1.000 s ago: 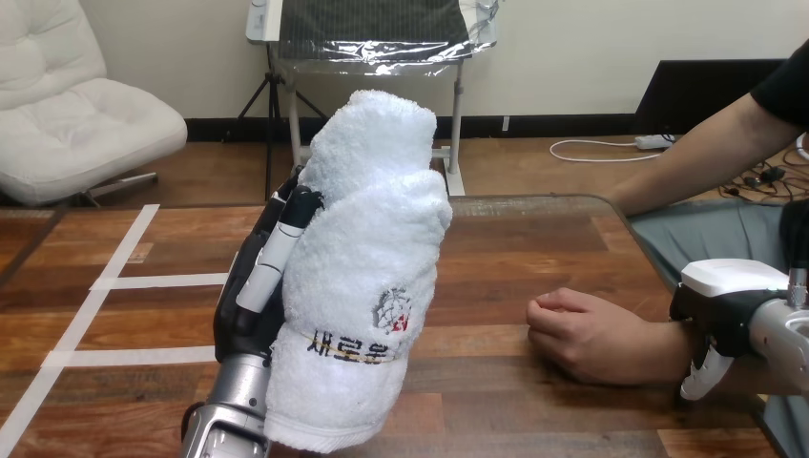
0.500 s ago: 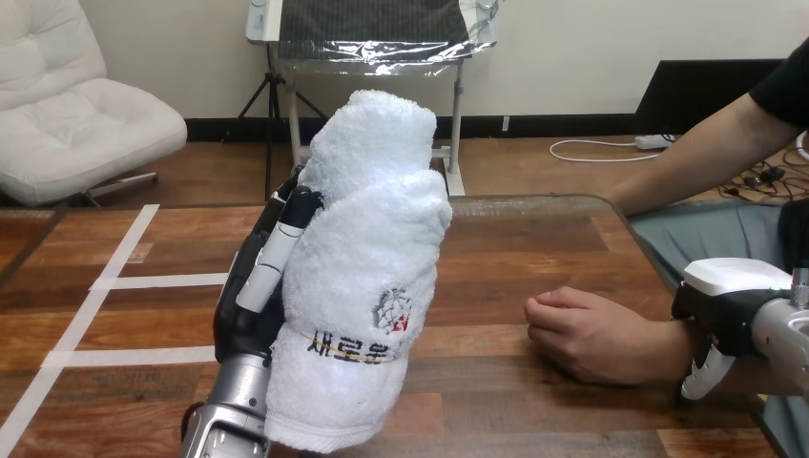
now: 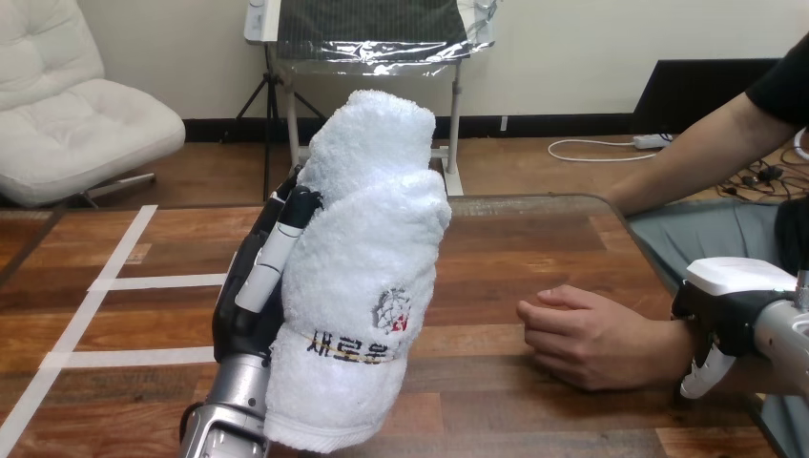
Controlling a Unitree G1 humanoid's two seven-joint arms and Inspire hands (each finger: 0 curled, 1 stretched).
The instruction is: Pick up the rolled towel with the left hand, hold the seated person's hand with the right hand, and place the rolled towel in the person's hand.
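Up close, I count one rolled towel, two hands of mine and one hand of the person. My left hand (image 3: 256, 286) is at the near left, raised above the table (image 3: 534, 239), its fingers (image 3: 277, 243) curled round the left side of the rolled towel (image 3: 367, 277) and gripping it upright. The towel is white and fluffy, a thick roll with a rounded top, a small grey-and-red emblem and a line of dark print above the hem at its lower end. My right hand (image 3: 730, 310) is at the near right, against the person's wrist; I cannot tell whether it grips. Just left of it, the person's hand (image 3: 582, 339) rests on the table, loosely curled, well apart from the towel.
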